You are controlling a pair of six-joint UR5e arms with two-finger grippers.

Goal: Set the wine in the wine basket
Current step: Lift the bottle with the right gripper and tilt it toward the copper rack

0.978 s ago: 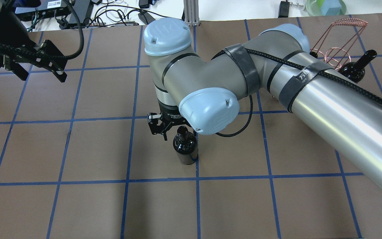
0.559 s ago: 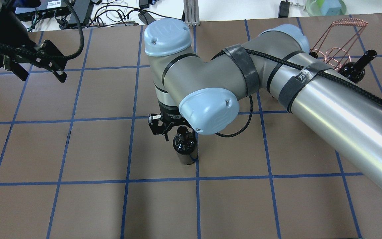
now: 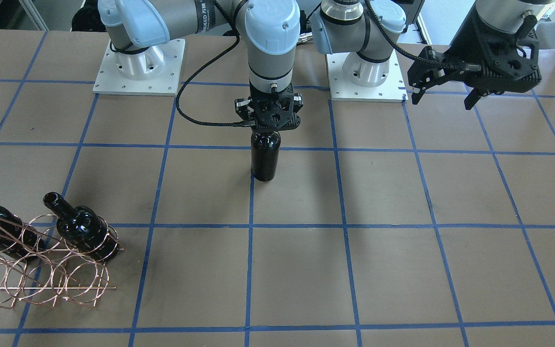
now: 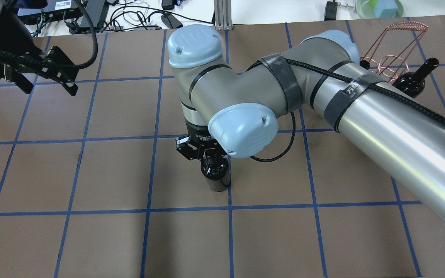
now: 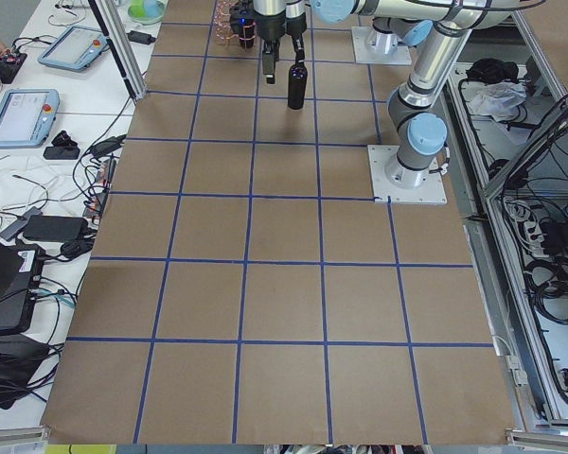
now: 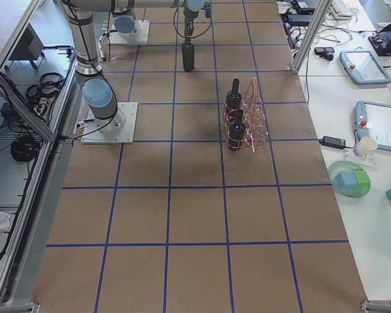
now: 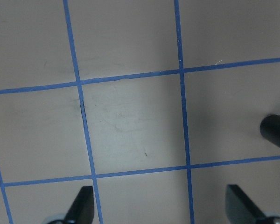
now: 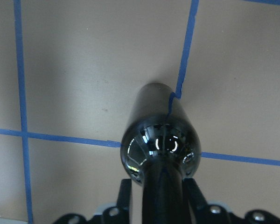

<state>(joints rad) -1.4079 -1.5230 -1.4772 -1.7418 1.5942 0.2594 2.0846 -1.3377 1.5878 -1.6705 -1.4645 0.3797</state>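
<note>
The wine bottle (image 3: pixel 264 159) stands upright on the brown table near its middle; it also shows in the overhead view (image 4: pixel 216 175) and the right wrist view (image 8: pixel 161 140). My right gripper (image 3: pixel 270 126) points straight down over it, fingers (image 8: pixel 125 198) on either side of the neck, closing on it. The copper wire wine basket (image 3: pixel 41 274) stands at the table's far right end (image 4: pixel 394 61) and holds two like bottles (image 3: pixel 82 229). My left gripper (image 3: pixel 442 101) hangs open and empty far from the bottle, above bare table (image 7: pixel 159 205).
Blue tape lines divide the table into squares. The right arm's long link (image 4: pixel 400 127) spans the overhead view and hides part of the basket. Cables and devices (image 4: pixel 91 15) lie beyond the far edge. The two arm bases (image 3: pixel 138 67) stand at the robot's side.
My right gripper has closed partway around the bottle's neck; before, it was open wider. The bottle stands in the same place. The left arm has not moved.
</note>
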